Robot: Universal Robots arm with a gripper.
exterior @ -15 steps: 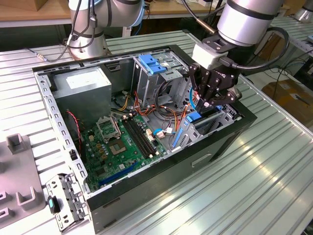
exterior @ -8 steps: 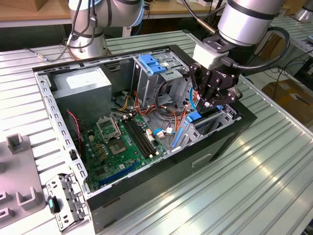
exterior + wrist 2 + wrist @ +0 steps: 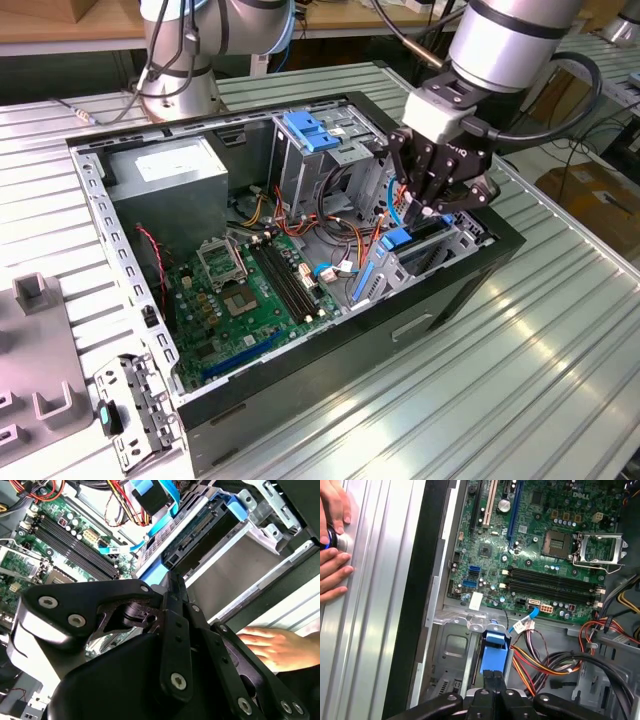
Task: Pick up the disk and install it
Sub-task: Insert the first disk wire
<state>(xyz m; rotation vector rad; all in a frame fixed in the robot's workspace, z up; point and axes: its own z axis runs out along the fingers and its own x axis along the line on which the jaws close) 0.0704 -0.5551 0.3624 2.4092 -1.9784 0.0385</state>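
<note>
**Desk:** What's on your screen?

**Me:** I see the ribbed tabletop (image 3: 560, 330) carrying the open computer case (image 3: 330, 350), with the motherboard (image 3: 240, 290) flat inside.

**Desk:** And the disk?

**Me:** The disk (image 3: 200, 530) sits in the drive cage (image 3: 445, 262) at the exterior view's right end of the case, blue rails showing. My claw (image 3: 492, 680) is clenched, tips together, touching its blue end. A person's hand (image 3: 332, 545) rests on the tabletop beside the case.

Ribbed aluminium tabletop (image 3: 560, 330), glare streaks; wooden bench (image 3: 60, 32) behind; cardboard box (image 3: 590, 195) beyond.
</note>
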